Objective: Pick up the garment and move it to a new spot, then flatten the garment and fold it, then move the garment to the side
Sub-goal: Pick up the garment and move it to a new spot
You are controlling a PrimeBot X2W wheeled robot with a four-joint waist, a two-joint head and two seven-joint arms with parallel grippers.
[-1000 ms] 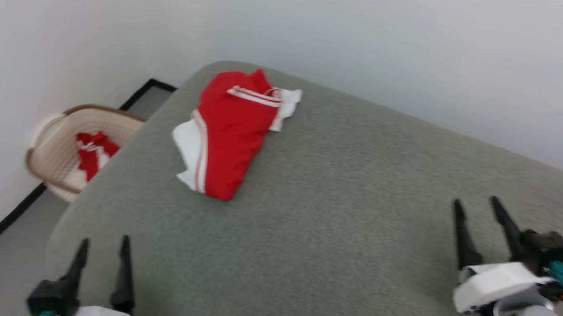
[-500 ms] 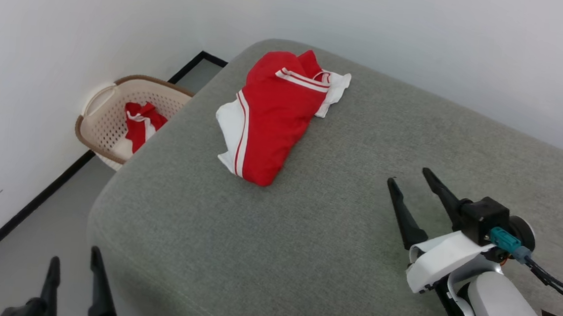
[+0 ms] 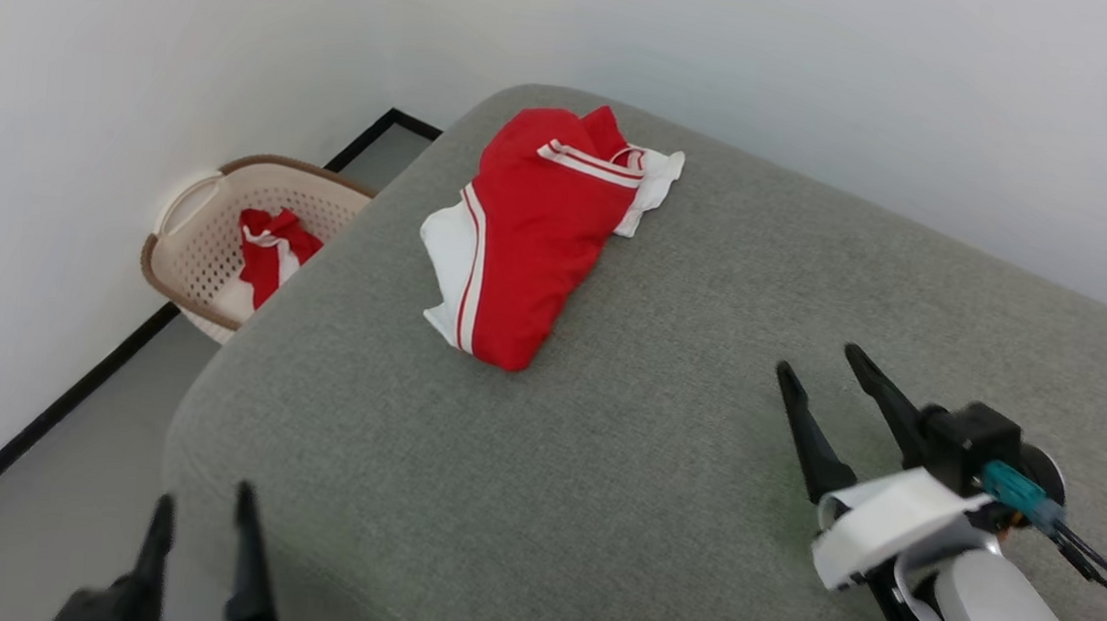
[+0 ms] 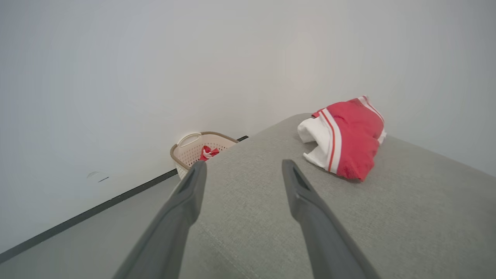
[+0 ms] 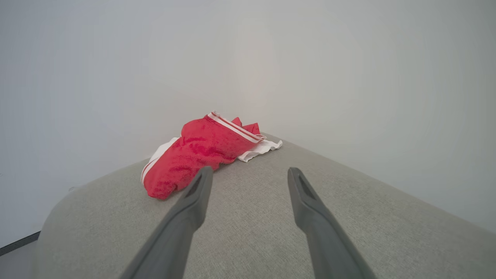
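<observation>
While garment (image 3: pixel 529 241) lies bunched at far-left corner of grey cushion (image 3: pixel 601 470): left gripper (image 3: pixel 204 496) at near-left edge, right gripper (image 3: pixel 818 359) over near-right part, both spread, empty. Approach low; pinch raised fold, not cushion fabric.

Basket (image 3: pixel 190 246) w/ red cloth (image 3: pixel 265 253) beside grey couch (image 3: pixel 654 405).

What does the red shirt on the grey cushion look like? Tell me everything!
The garment is a red shirt with white sleeves and red-and-white striped trim, made of soft-looking cloth. It lies crumpled in a heap, not flat, near the far left corner of the grey cushion, resting on it. Nothing else touches it.
</observation>
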